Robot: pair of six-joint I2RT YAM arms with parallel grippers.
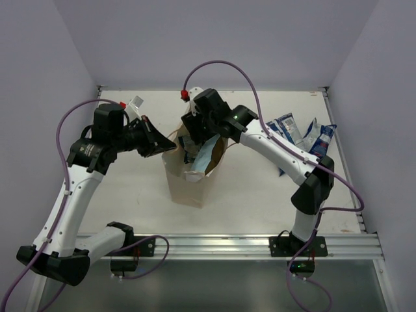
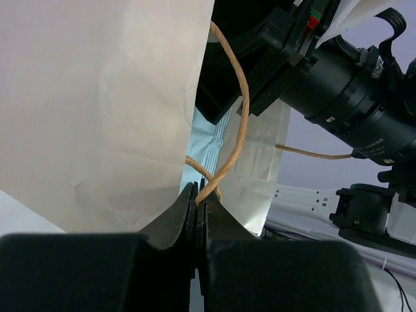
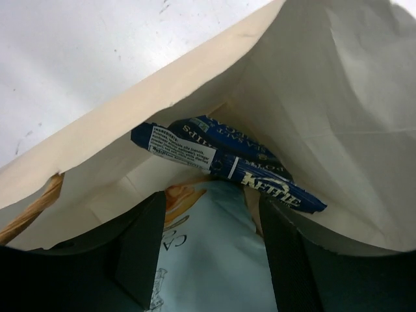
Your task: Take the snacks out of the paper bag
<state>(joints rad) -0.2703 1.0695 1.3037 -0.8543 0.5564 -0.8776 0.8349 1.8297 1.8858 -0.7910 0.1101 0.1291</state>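
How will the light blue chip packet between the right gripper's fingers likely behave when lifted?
Likely light and floppy: the light blue chip packet is thin film. Its glossy skin may slip in the right gripper. It could drag the dark blue packet next to it in the paper bag.

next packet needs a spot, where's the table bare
Bare table lies between the paper bag and the right arm's base, and again between the bag and the left arm. The far right corner is crowded with dark blue packets. The bag mouth is tight: right gripper is open around the light blue chip bag, left gripper holds the cord handle.
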